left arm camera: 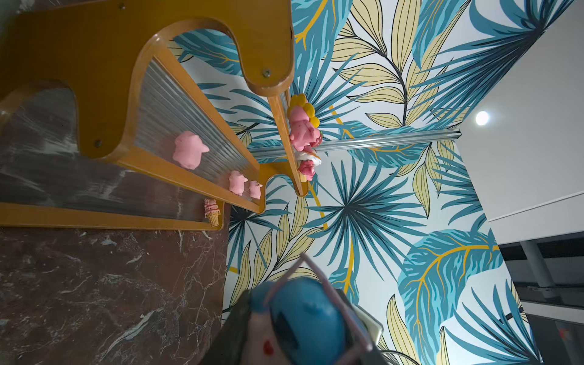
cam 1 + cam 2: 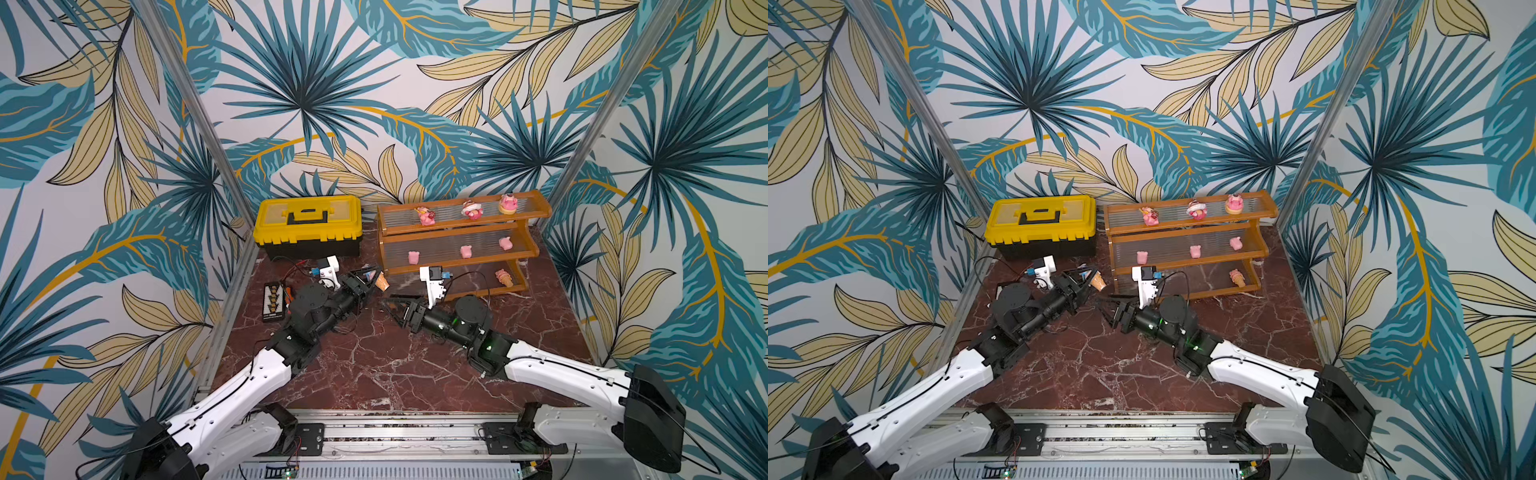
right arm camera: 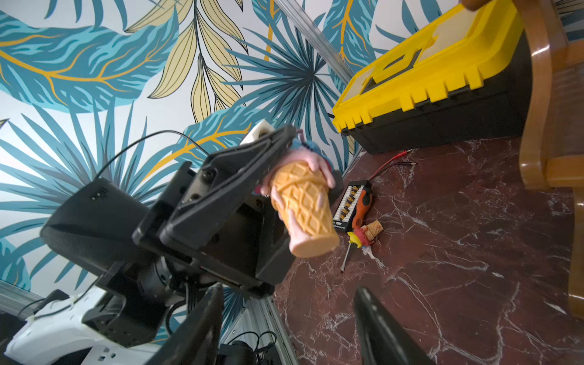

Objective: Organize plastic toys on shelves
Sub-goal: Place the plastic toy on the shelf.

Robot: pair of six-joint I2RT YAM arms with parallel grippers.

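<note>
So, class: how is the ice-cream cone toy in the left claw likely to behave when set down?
The cone toy looks like rigid moulded plastic, so it probably won't flex in the left claw. Its flat base is narrower than its top, so it may tip. Laid down, its tapered body could roll.

Bright, even light; a ceiling lamp (image 1: pixel 482 118) flares white in the left wrist view. Shadows on the tabletop (image 2: pixel 374 365) are soft. Wrist views bend at the edges; the right gripper (image 3: pixel 289 289) is blurred up close.
</note>
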